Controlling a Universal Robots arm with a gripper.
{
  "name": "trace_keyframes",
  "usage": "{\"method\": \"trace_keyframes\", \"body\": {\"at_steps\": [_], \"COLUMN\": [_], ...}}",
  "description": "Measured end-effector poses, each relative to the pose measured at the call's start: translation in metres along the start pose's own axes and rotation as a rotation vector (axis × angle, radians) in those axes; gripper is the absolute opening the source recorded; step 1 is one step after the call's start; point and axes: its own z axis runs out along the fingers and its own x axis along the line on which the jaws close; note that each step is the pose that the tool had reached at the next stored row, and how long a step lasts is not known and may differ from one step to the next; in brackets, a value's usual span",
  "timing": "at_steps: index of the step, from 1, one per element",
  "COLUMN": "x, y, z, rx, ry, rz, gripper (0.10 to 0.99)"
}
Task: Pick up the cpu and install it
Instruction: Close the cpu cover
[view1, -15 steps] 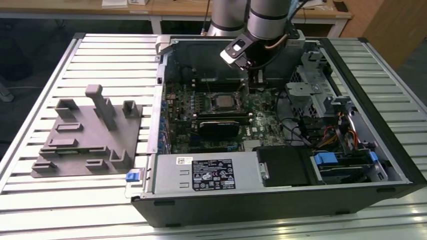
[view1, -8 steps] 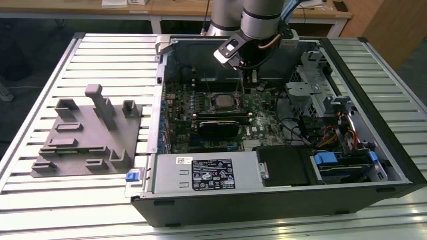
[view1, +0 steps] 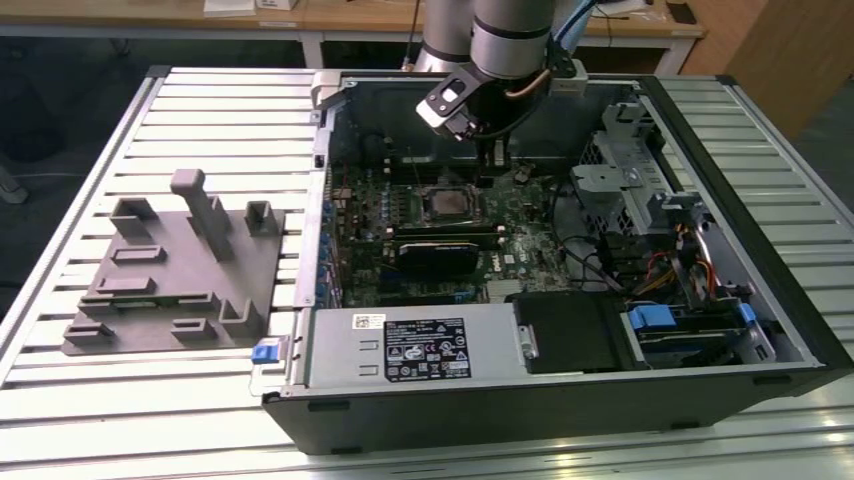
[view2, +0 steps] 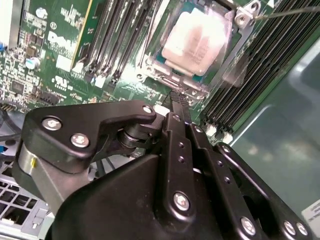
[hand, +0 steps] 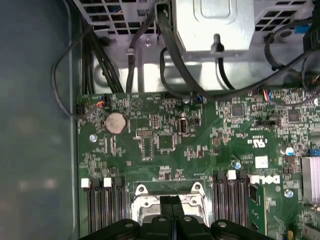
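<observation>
The cpu (view2: 195, 42) is a pale silver square lying flat inside the socket frame (view2: 165, 82) on the green motherboard. In the exterior view the cpu (view1: 447, 205) sits in the middle of the open computer case. My gripper (view2: 177, 97) hangs just above the board with its tips over the rim of the socket frame, beside the cpu and not touching its top. The two dark fingers (hand: 167, 205) are pressed together with nothing between them. In the exterior view the gripper (view1: 491, 170) points down into the case, just behind the socket. A thin wire lever (view2: 285, 12) stands by the socket.
Memory slots (view2: 115, 35) flank the socket on both sides. A power supply (view1: 427, 345) fills the case front, and drive bays with cables (view1: 654, 230) fill the exterior view's right. A grey plastic tray with upright blocks (view1: 174, 280) lies on the slatted table at the exterior view's left.
</observation>
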Motion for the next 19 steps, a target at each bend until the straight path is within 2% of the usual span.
{"method": "trace_keyframes", "body": {"at_steps": [6,19], "x": [-0.0004,-0.0009], "y": [-0.0066,-0.0157], "z": [0.0,0.0037], "rx": [0.0,0.0], "ry": [0.0,-0.0041], "rz": [0.0,0.001], "gripper": [0.106,0.106]}}
